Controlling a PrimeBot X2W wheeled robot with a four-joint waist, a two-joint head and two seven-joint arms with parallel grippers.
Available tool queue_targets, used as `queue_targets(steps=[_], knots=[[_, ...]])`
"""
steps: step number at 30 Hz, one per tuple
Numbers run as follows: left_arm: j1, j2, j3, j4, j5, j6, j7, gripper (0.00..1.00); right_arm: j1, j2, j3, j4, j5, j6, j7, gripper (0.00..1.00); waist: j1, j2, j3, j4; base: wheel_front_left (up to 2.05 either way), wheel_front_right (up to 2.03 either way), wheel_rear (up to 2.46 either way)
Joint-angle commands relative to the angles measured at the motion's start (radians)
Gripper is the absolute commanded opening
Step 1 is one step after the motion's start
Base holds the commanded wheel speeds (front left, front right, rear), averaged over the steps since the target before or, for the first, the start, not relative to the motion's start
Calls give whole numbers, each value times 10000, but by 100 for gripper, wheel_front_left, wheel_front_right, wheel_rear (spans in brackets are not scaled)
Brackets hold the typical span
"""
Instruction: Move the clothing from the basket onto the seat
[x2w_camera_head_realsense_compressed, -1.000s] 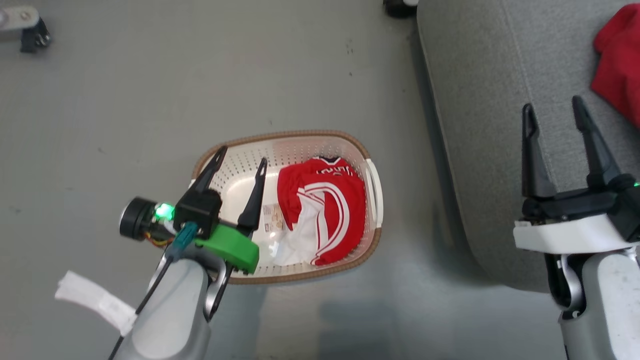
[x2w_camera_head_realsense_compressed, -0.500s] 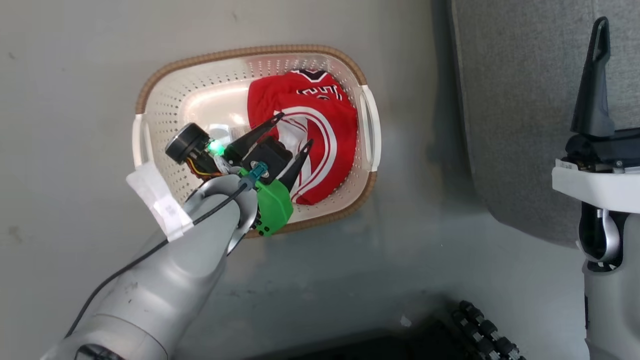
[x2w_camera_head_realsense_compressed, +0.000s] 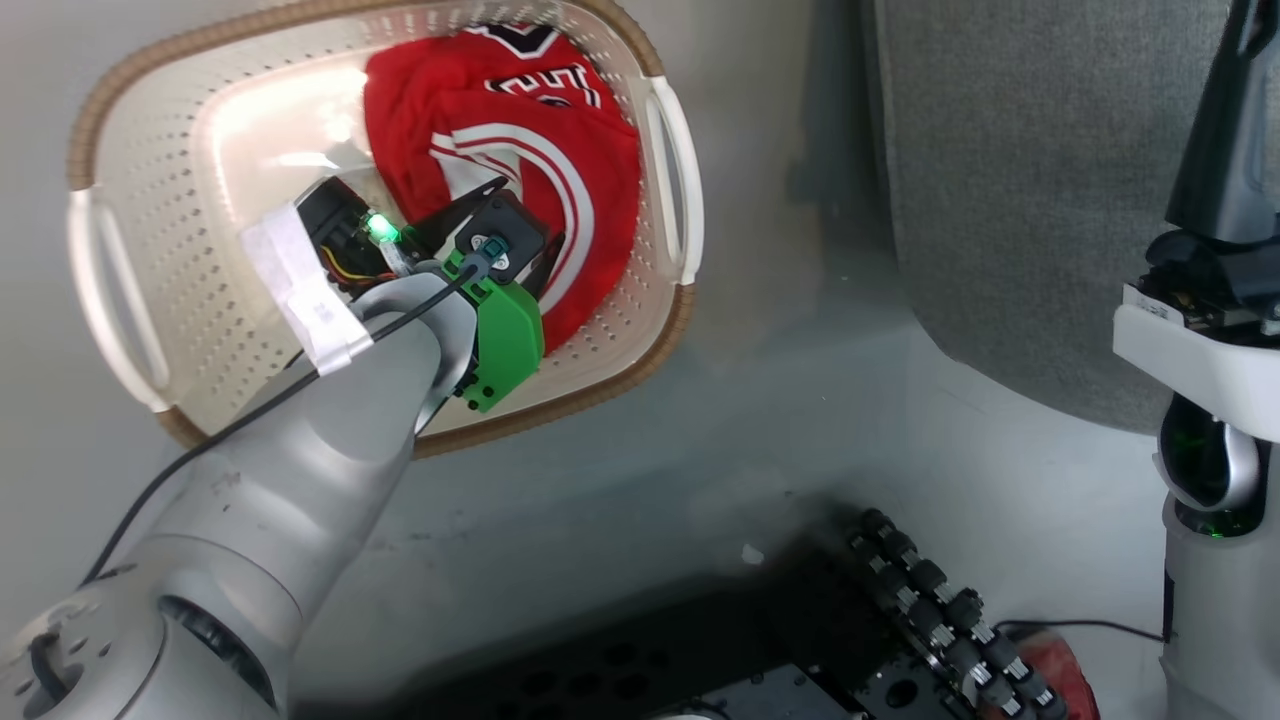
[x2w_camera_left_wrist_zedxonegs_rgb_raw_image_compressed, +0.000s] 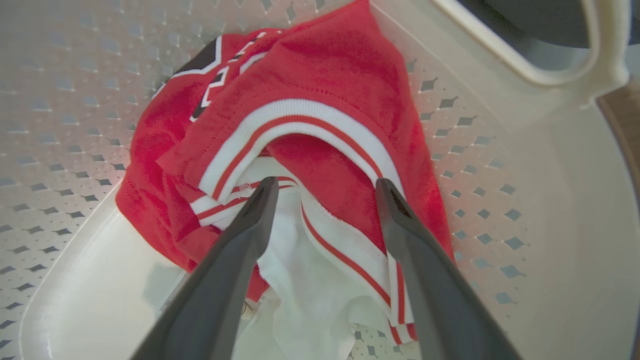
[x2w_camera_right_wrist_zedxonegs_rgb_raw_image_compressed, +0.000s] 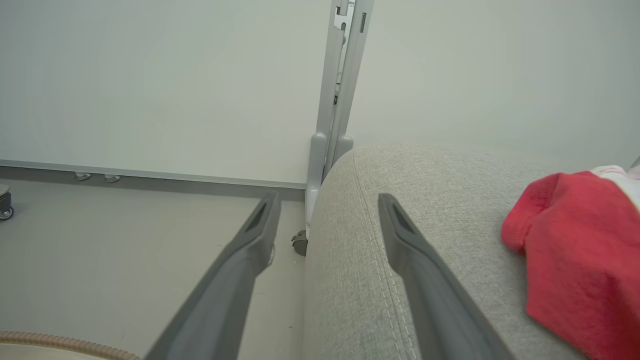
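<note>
**L gripper (x2w_camera_left_wrist_zedxonegs_rgb_raw_image_compressed: 326, 184) down in basket (x2w_camera_head_realsense_compressed: 150, 200), fingers spread**

The red garment (x2w_camera_left_wrist_zedxonegs_rgb_raw_image_compressed: 320, 75) lay against the basket's right wall; left floor was bare. Fingers straddled its white hem, prob. not touching. A second red garment (x2w_camera_right_wrist_zedxonegs_rgb_raw_image_compressed: 575, 250), cut off at frame edge, sat on seat (x2w_camera_right_wrist_zedxonegs_rgb_raw_image_compressed: 450, 190). R gripper (x2w_camera_right_wrist_zedxonegs_rgb_raw_image_compressed: 328, 199) hung open above seat's corner.

L end effector (x2w_camera_left_wrist_zedxonegs_rgb_raw_image_compressed: 326, 184): dark fingers (x2w_camera_left_wrist_zedxonegs_rgb_raw_image_compressed: 225, 270), green bracket (x2w_camera_head_realsense_compressed: 505, 335); silver forearm (x2w_camera_head_realsense_compressed: 330, 430), blk cable (x2w_camera_head_realsense_compressed: 215, 441).

Left gripper (x2w_camera_head_realsense_compressed: 530, 212) was down inside the basket (x2w_camera_head_realsense_compressed: 560, 400).
Its parted fingers hung over the red clothing (x2w_camera_head_realsense_compressed: 590, 170); the grey seat (x2w_camera_head_realsense_compressed: 1020, 200) stood well apart to its right.
</note>
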Motion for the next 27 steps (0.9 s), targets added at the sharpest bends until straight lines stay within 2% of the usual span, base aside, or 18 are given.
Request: queue_targets(steps=[1, 8, 18, 19, 20, 21, 27], knots=[[-313, 144, -200, 197, -69, -29, 113, 100, -38, 25, 25, -226, -68, -14, -32, 100, -2, 0, 421, -379, 0, 0, 0], [-724, -134, -642, 910, -515, -28, 489, 100, 106, -115, 157, -910, -261, -14, -30, 100, -2, 0, 530, -362, 0, 0, 0], [-796, -303, -1363, 305, -1962, -29, 760, 100, 381, -267, 180, -1227, -480, -14, -30, 100, -2, 0, 574, -332, 0, 0, 0], [-771, -313, -1401, 263, -2151, -29, 786, 83, 388, -272, 201, -1248, -493, -14, -30, 100, -2, 0, 569, -340, 0, 0, 0], [-733, -323, -1417, 203, -2412, -29, 817, 37, 383, -276, 213, -1274, -498, -14, -30, 100, -2, 0, 564, -349, 0, 0, 0], [-679, -328, -1451, 107, -2569, -30, 838, 0, 385, -279, 216, -1290, -490, -14, -30, 100, -2, 0, 561, -359, 0, 0, 0], [-833, -72, -1741, -270, -3111, -29, 637, 0, 472, -340, 147, -1352, -511, -14, -30, 100, -2, 0, 574, -328, 0, 0, 0]])
